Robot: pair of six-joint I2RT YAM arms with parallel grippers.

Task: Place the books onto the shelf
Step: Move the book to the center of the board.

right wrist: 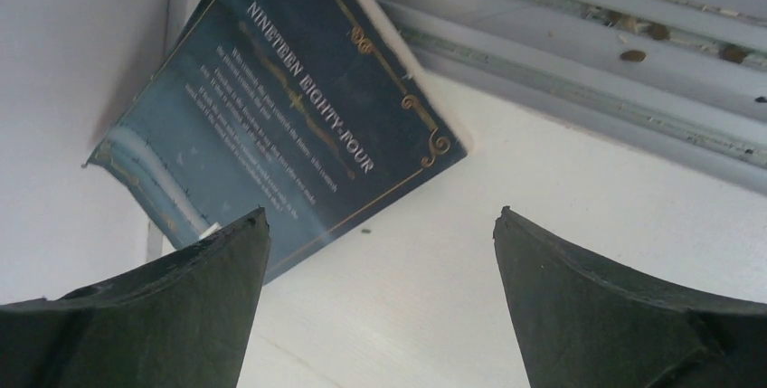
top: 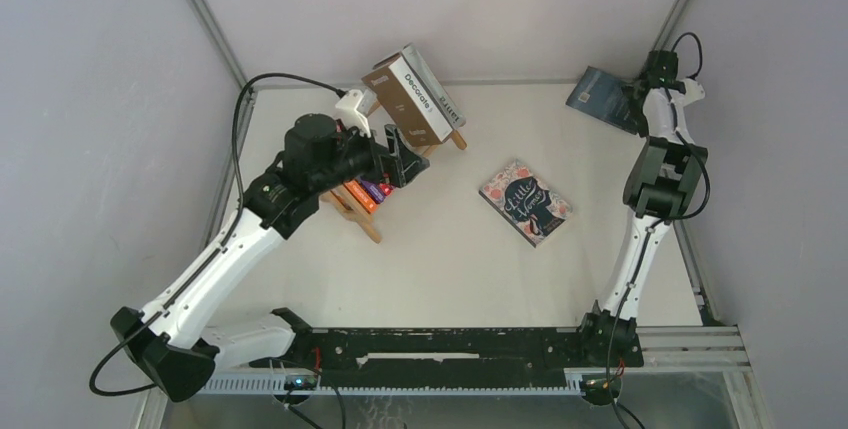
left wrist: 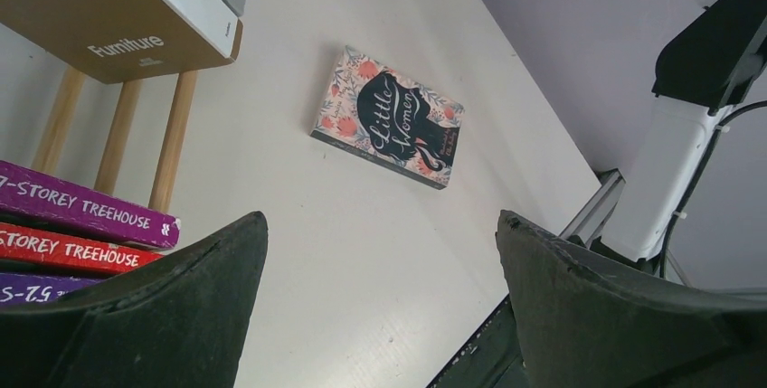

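Observation:
The wooden shelf [top: 368, 221] stands at the back left. A thick brown book [top: 405, 104] and a grey-white one [top: 437, 89] lean on its upper tier; orange, purple and red paperbacks [top: 367, 192] fill the lower one. My left gripper [top: 408, 161] hovers open and empty beside the shelf [left wrist: 172, 135], facing the flowered "Little Women" book [left wrist: 389, 118] that lies flat mid-table [top: 525, 202]. A dark blue book [top: 600, 96] leans against the wall in the back right corner. My right gripper [top: 636, 99] is open just in front of this book [right wrist: 280, 108], with its left finger overlapping the book's lower edge.
Grey walls close in on the left, back and right, with a metal frame channel [right wrist: 579, 53] along the back edge. A black rail [top: 450, 344] spans the near edge between the arm bases. The right arm's white link [left wrist: 665, 180] rises at the table's right side.

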